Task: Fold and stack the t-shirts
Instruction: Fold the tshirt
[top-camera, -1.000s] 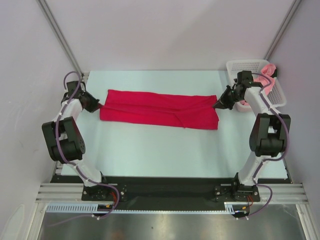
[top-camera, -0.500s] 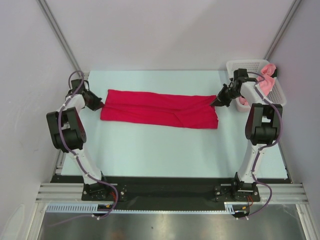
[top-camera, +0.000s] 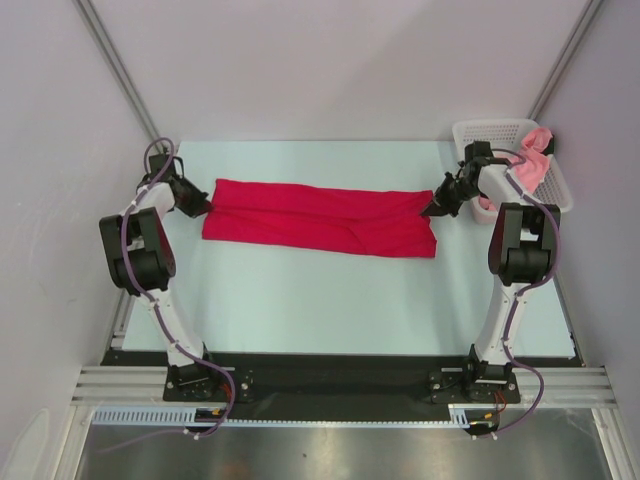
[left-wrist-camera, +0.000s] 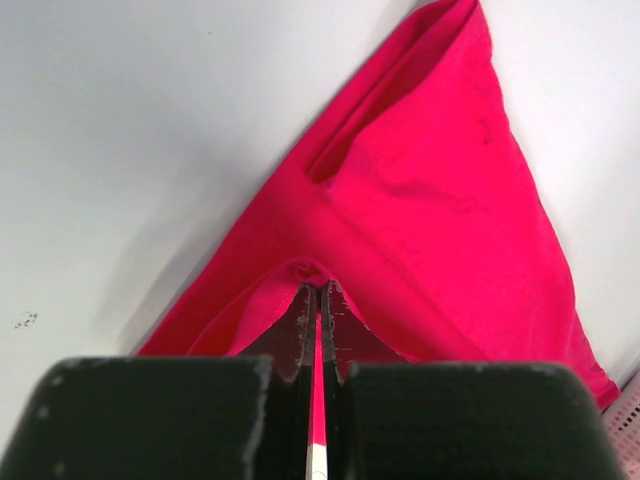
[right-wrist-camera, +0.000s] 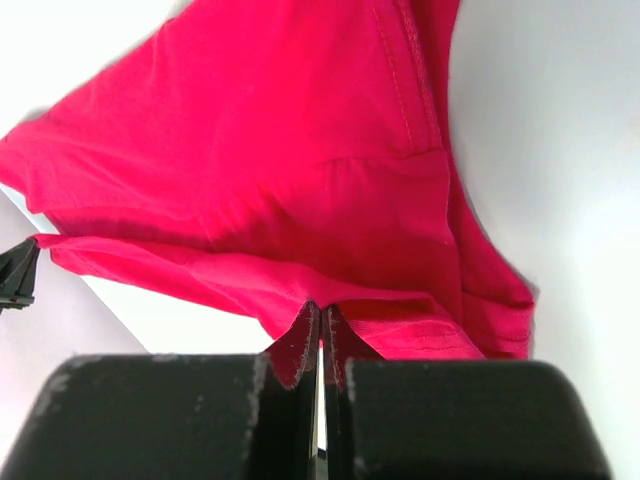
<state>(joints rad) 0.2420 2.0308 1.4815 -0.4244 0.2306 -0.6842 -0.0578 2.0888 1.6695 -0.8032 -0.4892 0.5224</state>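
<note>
the crimson t-shirt (top-camera: 320, 220) lies stretched across the table (top-camera: 300, 290), each end pinched by a clenched gripper, left gripper (top-camera: 200, 207) and right gripper (top-camera: 432, 210); best to lower both ends evenly, cloth taut.

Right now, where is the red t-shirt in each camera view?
Top external: the red t-shirt lies stretched left to right across the middle of the table.
Left wrist: centre and right, rising to the top edge.
Right wrist: fills the upper part.
Shared landmark: the pale table surface bordering the cloth in all three.
</note>
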